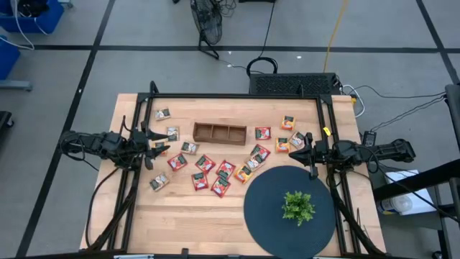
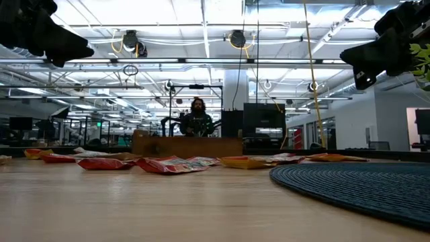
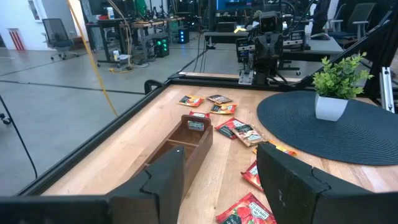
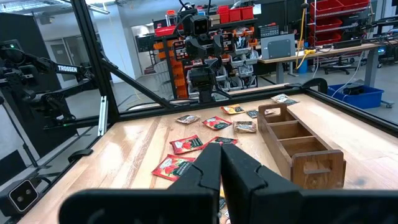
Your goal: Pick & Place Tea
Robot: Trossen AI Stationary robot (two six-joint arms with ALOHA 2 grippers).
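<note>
Several small flat tea sachets, mostly red (image 1: 205, 164), some orange (image 1: 243, 173) and grey-green (image 1: 158, 182), lie flat and scattered on the wooden table around a brown three-compartment wooden tray (image 1: 219, 132). They also show in the left wrist view (image 3: 239, 129) and the right wrist view (image 4: 186, 145). My left gripper (image 1: 161, 142) hovers open and empty at the table's left side, above the sachets there; its fingers show apart in its wrist view (image 3: 221, 186). My right gripper (image 1: 292, 150) hovers shut and empty at the table's right side (image 4: 221, 167). In the low view both grippers are well above the table.
A round dark woven mat (image 1: 266, 208) lies at the table's near right, with a small potted plant (image 1: 298, 206) on it. The tray stands at mid table toward the far edge (image 2: 187, 144). A black frame runs along the table's edges (image 1: 237, 96). A person sits beyond the table (image 2: 197, 115).
</note>
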